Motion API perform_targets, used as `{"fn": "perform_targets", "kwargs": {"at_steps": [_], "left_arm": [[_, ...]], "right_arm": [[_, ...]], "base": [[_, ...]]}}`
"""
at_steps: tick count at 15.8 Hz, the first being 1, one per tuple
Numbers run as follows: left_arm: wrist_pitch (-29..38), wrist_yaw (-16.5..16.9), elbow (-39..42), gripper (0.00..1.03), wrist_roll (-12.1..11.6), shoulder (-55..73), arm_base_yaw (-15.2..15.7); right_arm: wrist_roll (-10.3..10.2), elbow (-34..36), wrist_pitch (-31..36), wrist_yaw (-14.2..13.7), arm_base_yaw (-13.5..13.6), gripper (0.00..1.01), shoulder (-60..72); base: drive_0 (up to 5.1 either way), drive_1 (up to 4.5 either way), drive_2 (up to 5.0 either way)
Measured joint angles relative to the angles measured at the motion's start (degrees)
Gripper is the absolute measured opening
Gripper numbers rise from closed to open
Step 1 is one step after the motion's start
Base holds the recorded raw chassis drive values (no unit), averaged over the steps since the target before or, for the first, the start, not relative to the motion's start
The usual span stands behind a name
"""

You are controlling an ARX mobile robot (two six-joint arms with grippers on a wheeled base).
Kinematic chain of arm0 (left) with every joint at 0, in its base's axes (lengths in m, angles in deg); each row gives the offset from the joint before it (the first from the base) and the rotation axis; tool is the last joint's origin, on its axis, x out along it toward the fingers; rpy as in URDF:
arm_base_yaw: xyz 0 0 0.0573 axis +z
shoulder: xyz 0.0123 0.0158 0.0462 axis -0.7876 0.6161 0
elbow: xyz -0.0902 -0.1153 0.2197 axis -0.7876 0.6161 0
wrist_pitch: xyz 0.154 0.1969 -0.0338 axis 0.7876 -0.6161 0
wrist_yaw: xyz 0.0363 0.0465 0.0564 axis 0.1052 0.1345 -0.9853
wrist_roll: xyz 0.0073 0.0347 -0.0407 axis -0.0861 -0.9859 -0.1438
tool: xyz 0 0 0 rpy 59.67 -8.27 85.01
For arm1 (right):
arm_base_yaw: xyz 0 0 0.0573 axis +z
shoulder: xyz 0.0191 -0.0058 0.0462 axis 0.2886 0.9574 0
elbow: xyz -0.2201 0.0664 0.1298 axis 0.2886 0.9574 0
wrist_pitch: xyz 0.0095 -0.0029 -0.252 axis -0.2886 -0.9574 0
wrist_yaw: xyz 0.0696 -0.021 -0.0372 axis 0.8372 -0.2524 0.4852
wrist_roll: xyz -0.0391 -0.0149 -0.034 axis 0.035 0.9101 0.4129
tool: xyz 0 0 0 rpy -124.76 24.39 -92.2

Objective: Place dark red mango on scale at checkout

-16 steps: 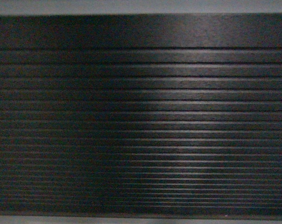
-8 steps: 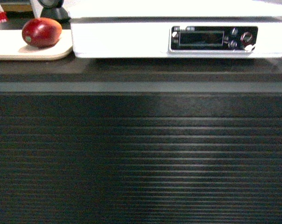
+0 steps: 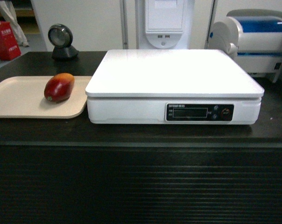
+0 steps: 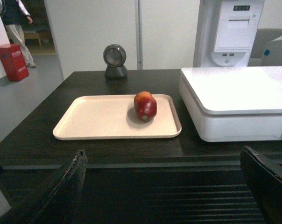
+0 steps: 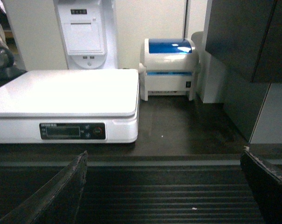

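Observation:
The dark red mango (image 3: pixel 59 87) lies on a beige tray (image 3: pixel 19 100) at the left of the black checkout counter (image 3: pixel 141 135); the left wrist view shows the mango (image 4: pixel 145 106) too. Right beside the tray stands the white scale (image 3: pixel 173 77), its platform bare, also visible in the right wrist view as the scale (image 5: pixel 66 93). My left gripper (image 4: pixel 162 161) hangs open in front of the counter's ribbed front, short of the tray. My right gripper (image 5: pixel 164 161) is open too, facing the counter right of the scale. Neither gripper appears in the head view.
A round black scanner (image 3: pixel 64 43) stands behind the tray. A white machine with a blue lid (image 3: pixel 255 39) sits at the back right, a white terminal (image 3: pixel 165 23) behind the scale. A dark cabinet (image 5: pixel 246 70) rises at the far right. A red box (image 3: pixel 4 39) stands on the floor left.
The head view has risen from the counter's ribbed front up over its edge, so the whole counter top with mango, tray and scale now shows.

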Motion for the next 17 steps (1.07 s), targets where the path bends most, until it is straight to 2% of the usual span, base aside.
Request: {"fn": "perform_targets", "kwargs": {"at_steps": [17], "left_arm": [[-0.02, 0.04, 0.00, 0.98, 0.00, 0.02, 0.00]], "right_arm": [[0.04, 0.00, -0.04, 0.00, 0.00, 0.98, 0.00]], "base": [[0.0, 0.00, 0.0]]}}
